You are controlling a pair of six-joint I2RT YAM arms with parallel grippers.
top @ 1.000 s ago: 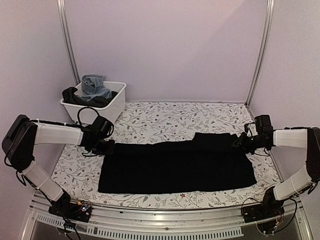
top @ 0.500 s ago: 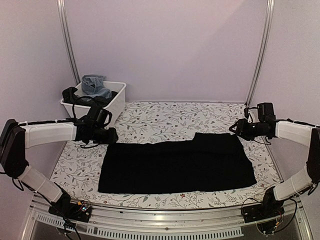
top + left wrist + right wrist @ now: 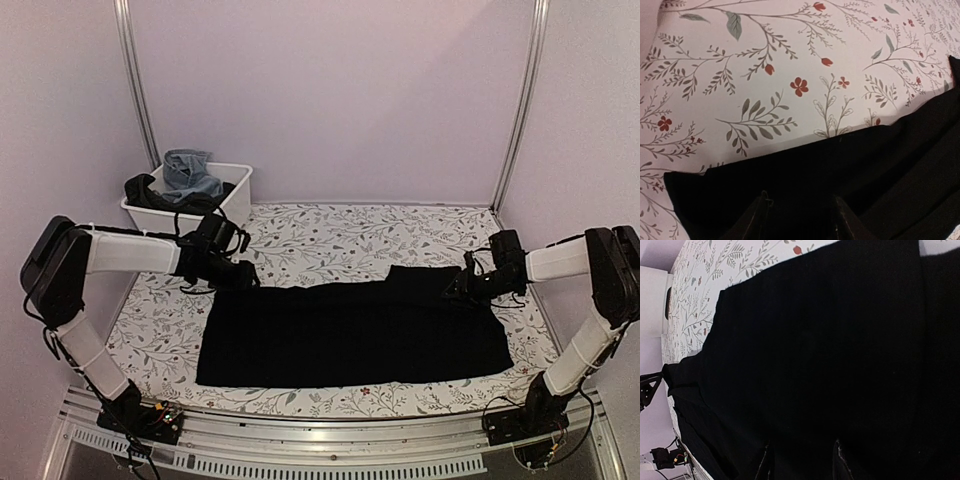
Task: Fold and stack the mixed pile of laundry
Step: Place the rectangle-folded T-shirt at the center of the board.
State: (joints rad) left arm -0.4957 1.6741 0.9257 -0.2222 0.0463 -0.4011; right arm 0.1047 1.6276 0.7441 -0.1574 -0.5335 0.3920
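A large black cloth (image 3: 350,335) lies flat on the flowered table (image 3: 330,235), with a raised step along its far right edge. My left gripper (image 3: 243,277) hovers low at the cloth's far left edge. In the left wrist view its jaws (image 3: 800,207) stand apart over the black cloth (image 3: 850,170), with nothing between them. My right gripper (image 3: 457,291) sits over the cloth's far right part, also open (image 3: 801,450) above the black fabric (image 3: 815,340). The rest of the laundry pile, light blue jeans (image 3: 190,172) and dark clothes (image 3: 150,192), lies in the bin.
A white plastic bin (image 3: 235,205) stands at the far left corner of the table. Metal frame posts (image 3: 515,110) rise at both back corners against the pale walls. Bare tablecloth (image 3: 765,60) shows beyond the cloth's far edge.
Both grippers have opened and let go of the cloth's far corners. They rose, then moved inward over the cloth. The cloth stays flat.
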